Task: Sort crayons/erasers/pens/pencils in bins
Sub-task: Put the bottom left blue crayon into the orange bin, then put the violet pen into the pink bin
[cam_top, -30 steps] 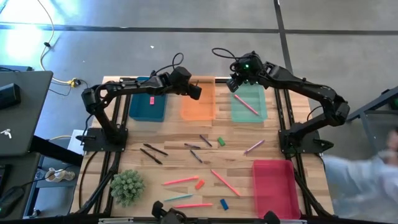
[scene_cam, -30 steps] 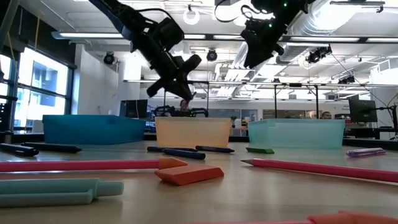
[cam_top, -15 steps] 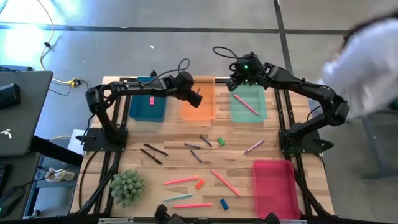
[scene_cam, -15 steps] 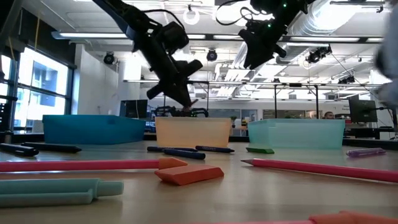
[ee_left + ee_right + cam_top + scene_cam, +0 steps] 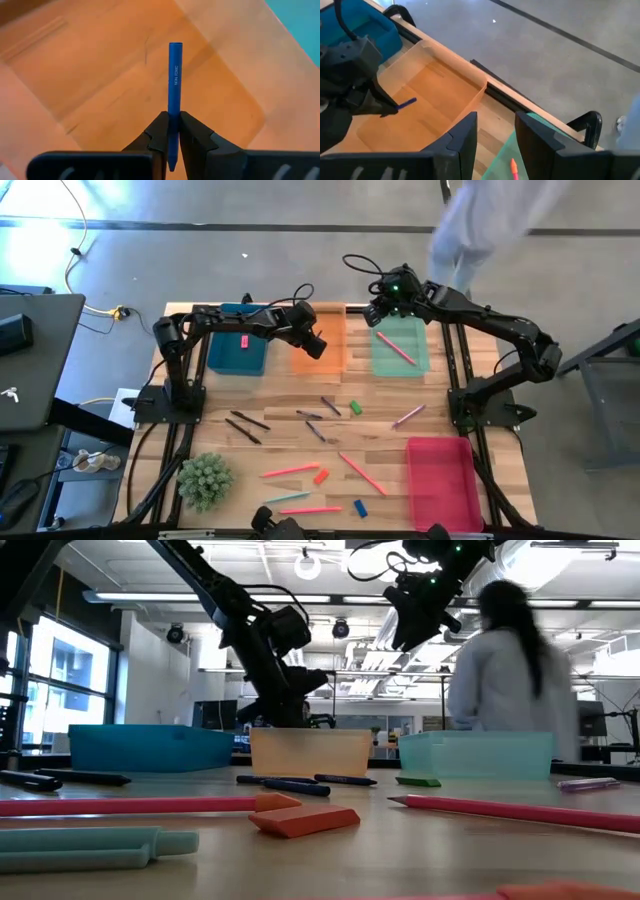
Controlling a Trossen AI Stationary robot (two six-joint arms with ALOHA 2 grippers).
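Note:
My left gripper (image 5: 318,345) hangs low over the orange bin (image 5: 332,330), shut on a blue crayon (image 5: 175,75) that lies roughly level. The right wrist view also shows this crayon (image 5: 406,103) above the bin. My right gripper (image 5: 378,315) waits open, high over the far edge of the green-teal bin (image 5: 412,358), where a pink pencil (image 5: 396,347) lies. The dark blue bin (image 5: 230,358) holds a pink eraser (image 5: 243,340). My left gripper pinches the crayon near its pointed end between its two fingers. The crayon runs across the fingers and sticks out to the side. The fingers slant down from the table's left. The crayon hangs clear above the orange bin's floor.
On the table's middle and near part lie black pens (image 5: 246,420), dark crayons (image 5: 316,420), a green eraser (image 5: 355,408), a purple stick (image 5: 408,416), pink pencils (image 5: 360,473), an orange eraser (image 5: 320,476) and a blue eraser (image 5: 360,507). A red-pink bin (image 5: 440,480) stands near right, a plant (image 5: 205,478) near left. A person (image 5: 510,670) passes behind the table.
My left gripper has sunk toward the orange bin and tipped further down, carrying the crayon with it. A person has moved across behind the table.

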